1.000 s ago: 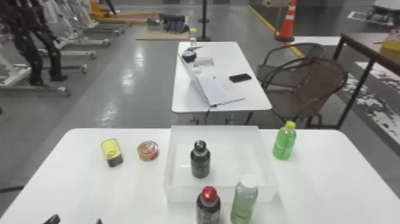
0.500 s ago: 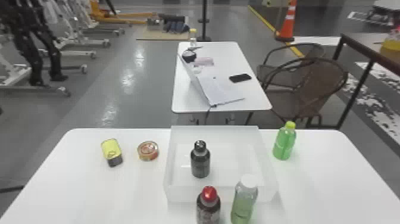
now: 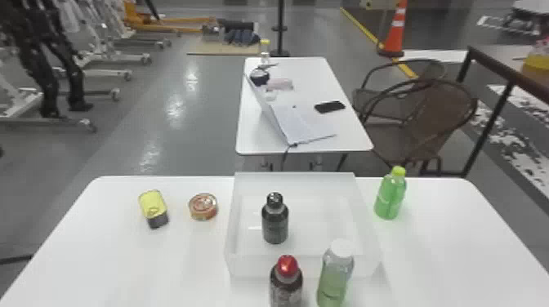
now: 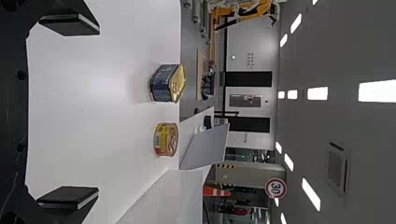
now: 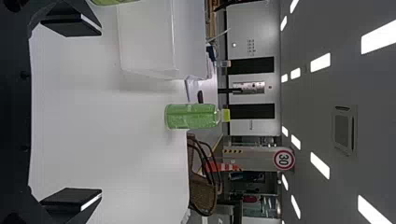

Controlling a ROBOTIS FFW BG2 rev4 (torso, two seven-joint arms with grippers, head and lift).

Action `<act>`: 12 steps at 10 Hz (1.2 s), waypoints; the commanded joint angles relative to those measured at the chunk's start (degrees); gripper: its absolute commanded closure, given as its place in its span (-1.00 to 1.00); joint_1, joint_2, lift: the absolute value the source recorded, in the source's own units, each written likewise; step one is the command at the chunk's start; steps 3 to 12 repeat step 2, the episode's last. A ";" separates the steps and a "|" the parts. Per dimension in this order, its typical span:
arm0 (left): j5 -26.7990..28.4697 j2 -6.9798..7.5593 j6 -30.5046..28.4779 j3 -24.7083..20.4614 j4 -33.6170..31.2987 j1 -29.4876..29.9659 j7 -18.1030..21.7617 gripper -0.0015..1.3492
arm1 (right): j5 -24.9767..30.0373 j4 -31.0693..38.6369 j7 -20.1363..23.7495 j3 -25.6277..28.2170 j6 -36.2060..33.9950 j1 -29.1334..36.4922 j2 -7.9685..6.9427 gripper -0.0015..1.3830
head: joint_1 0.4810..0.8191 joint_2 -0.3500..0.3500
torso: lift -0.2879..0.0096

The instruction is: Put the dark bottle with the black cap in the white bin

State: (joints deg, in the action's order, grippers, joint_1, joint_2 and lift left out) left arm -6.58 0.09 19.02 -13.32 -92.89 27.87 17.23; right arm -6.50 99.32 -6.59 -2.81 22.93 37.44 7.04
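The dark bottle with the black cap stands upright inside the white bin, left of its middle, in the head view. In the left wrist view my left gripper is open, its two fingers wide apart with nothing between them; two cans stand on the table beyond. My right gripper is likewise open and holds nothing in the right wrist view, where one end of the white bin shows.
A red-capped dark bottle and a white-capped green bottle stand at the bin's near side. The yellow-capped green bottle is right of it; a yellow-topped can and a round can are left, on the table.
Gripper fingertips that showed at the head view's lower left edge a second ago have gone out below that edge. The bottles, cans and bin have kept their places.
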 commanded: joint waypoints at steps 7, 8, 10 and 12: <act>-0.89 -0.24 0.23 0.93 0.08 0.25 -0.88 -0.86 | -0.09 0.00 0.00 0.00 0.01 0.00 -0.01 -0.88 | -0.60 0.00 | 0.26; -0.89 -0.24 0.23 0.93 0.08 0.25 -0.88 -0.86 | -0.09 0.00 0.00 0.00 0.01 0.00 -0.01 -0.88 | -0.60 0.00 | 0.26; -0.89 -0.24 0.23 0.93 0.08 0.25 -0.88 -0.86 | -0.09 0.00 0.00 0.00 0.01 0.00 -0.01 -0.88 | -0.60 0.00 | 0.26; -0.89 -0.24 0.23 0.93 0.08 0.25 -0.88 -0.86 | -0.09 0.00 0.00 0.00 0.01 0.00 -0.01 -0.88 | -0.60 0.00 | 0.26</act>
